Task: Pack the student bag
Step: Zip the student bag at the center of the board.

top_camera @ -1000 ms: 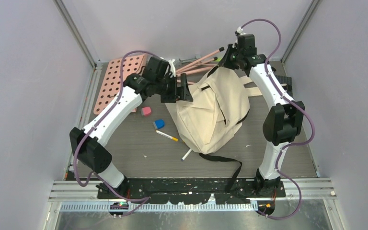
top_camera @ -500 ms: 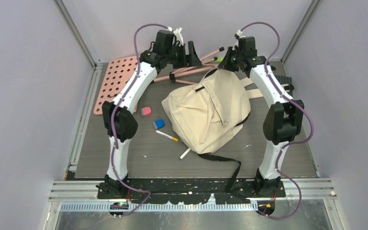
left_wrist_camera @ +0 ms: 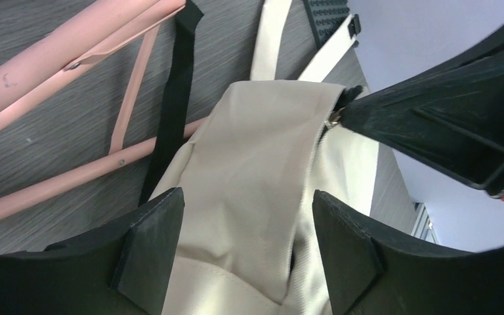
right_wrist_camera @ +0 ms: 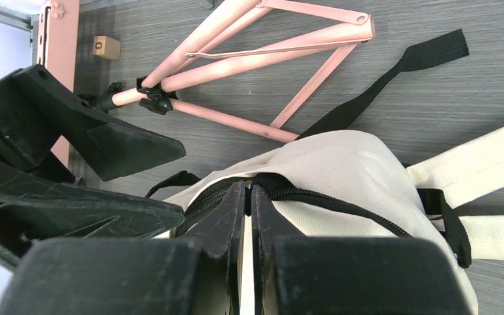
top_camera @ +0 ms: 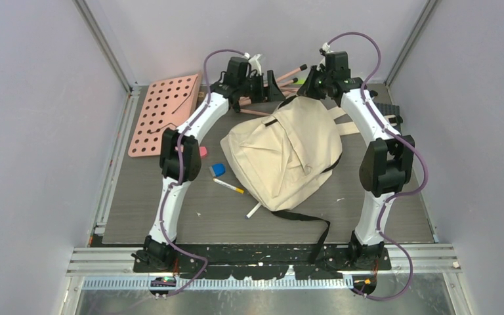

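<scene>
- Pinching zipper edge of large cream cloth backpack, mid-table, in closed right gripper; could slip off thin cloth.
- Straddling its top with wide-spread left gripper; risks grabbing both layers, sealing the opening.

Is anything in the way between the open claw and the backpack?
Nothing visible. The left gripper is open right over the backpack, with only its cloth between the fingers. The right gripper pinches the zipper edge beside it.

A: What does the left arm hide?
B: Most of a pink eraser; only its edge shows.
A: And the white stick by the student bag?
B: Too small to name; the left wrist view cuts off the bag's lower part.
</scene>
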Robot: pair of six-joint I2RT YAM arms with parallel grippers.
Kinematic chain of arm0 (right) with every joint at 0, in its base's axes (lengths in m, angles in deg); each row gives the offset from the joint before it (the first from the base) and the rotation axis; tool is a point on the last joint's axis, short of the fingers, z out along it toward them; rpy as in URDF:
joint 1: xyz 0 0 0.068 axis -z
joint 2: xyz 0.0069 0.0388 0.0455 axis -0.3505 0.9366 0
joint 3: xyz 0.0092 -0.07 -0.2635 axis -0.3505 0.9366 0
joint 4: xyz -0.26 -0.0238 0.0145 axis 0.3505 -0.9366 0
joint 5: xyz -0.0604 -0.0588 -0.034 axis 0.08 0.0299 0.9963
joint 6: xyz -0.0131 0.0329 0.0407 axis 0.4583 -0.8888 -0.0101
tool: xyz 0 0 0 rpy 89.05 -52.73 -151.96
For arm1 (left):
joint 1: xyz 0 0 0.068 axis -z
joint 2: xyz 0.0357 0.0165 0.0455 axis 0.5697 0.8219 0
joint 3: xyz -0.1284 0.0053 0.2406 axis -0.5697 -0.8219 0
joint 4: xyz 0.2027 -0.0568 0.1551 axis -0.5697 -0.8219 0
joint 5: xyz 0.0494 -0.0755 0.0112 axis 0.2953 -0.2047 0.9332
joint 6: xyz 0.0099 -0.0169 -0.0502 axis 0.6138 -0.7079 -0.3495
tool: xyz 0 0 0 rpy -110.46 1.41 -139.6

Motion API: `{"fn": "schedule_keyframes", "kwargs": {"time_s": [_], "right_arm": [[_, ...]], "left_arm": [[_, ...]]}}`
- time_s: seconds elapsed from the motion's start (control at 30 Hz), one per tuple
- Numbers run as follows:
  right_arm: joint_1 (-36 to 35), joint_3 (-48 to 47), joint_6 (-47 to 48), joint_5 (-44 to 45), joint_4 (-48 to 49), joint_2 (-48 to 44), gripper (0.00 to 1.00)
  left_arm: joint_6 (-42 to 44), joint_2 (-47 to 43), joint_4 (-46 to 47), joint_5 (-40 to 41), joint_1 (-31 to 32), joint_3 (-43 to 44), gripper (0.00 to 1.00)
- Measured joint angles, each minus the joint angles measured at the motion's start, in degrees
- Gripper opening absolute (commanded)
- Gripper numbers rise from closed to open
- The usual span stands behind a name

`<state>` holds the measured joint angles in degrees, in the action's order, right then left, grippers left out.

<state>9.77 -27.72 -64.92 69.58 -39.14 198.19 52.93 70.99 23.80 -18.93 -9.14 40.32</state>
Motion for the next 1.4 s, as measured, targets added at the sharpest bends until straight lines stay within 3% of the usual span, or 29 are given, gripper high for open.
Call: {"fn": "schedule_keyframes", "kwargs": {"time_s": [0.13, 0.57, 0.67, 0.73, 0.87, 0.97, 1.03, 1.2, 1.4], "right_arm": [[-0.02, -0.31, -0.04, -0.44, 0.17, 1.20, 0.01], [-0.02, -4.37, 0.02, -1.70, -1.44, 4.76, 0.01], [-0.02, -4.44, 0.04, -1.70, -1.77, 4.76, 0.01], [-0.02, -4.44, 0.11, -1.73, -1.81, 4.76, 0.01], [-0.02, -4.44, 0.20, -1.70, -1.79, 4.76, 0.01], [0.00, -4.44, 0.22, -1.70, -1.79, 4.76, 0.01], [0.00, -4.44, 0.22, -1.73, -1.79, 4.76, 0.01], [-0.02, -4.44, 0.20, -1.92, -1.86, 4.76, 0.01], [0.24, -4.44, -0.07, 0.85, -3.13, 4.76, 0.01]], "left_arm": [[-0.83, 0.07, 2.25, -1.31, 0.42, 0.00, 0.64], [-2.10, 0.35, 5.25, -2.25, 2.34, 0.00, 0.64], [-1.66, 0.68, 4.42, -1.01, 2.56, 0.00, 0.46], [-1.46, 0.87, 3.65, -0.22, 2.54, 0.00, 0.41], [-0.07, 0.94, 2.34, 1.81, 2.49, 0.00, 0.57], [1.16, 0.94, -0.02, 4.81, 2.49, 0.02, 0.59], [1.55, 0.96, -1.70, 6.45, 2.49, 0.02, 0.50], [1.81, 0.96, -2.40, 6.58, 2.49, 0.02, 0.01], [2.93, 0.96, -2.36, 7.17, 2.60, 0.02, 0.00]]}}
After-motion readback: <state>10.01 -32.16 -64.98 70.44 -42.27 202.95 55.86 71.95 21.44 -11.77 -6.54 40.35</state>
